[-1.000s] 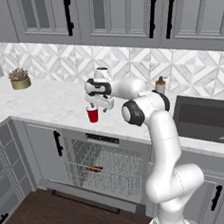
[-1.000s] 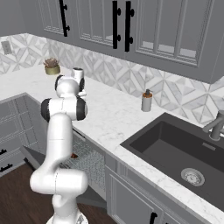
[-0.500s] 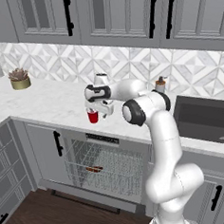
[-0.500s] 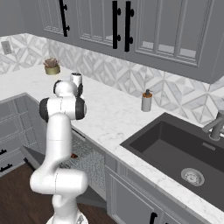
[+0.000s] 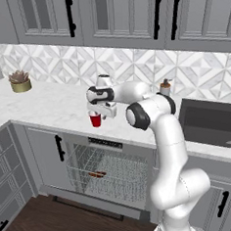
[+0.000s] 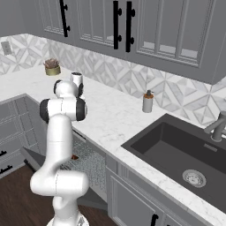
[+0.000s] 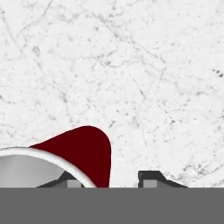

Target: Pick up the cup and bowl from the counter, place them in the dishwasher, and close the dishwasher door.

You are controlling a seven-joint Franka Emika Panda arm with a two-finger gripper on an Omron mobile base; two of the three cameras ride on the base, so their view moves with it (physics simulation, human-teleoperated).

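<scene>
Gripper [image 5: 98,114] points down at the tabletop's [image 5: 53,105] near edge, right above the cup [image 5: 95,120]. In the hand view one finger tip [image 7: 151,178] stands right of the cup's red wall, the other under its white rim, so the jaws straddle the wall; whether they grip it I cannot tell. Below, the dishwasher [image 5: 106,170] rack holds the bowl [image 5: 97,175]. Farther left stands a potted plant [image 5: 19,81].

I see the cup [image 5: 95,120] on the tabletop [image 5: 53,105] near its front edge, with my claw [image 5: 103,112] directly above and just behind it. The dishwasher [image 5: 108,171] sits below the cup, its door [image 5: 85,203] hanging down. A potted plant [image 5: 20,81] stands far left by the wall; a soap dispenser [image 5: 165,87] and the sink [image 5: 211,122] lie to the right.
</scene>
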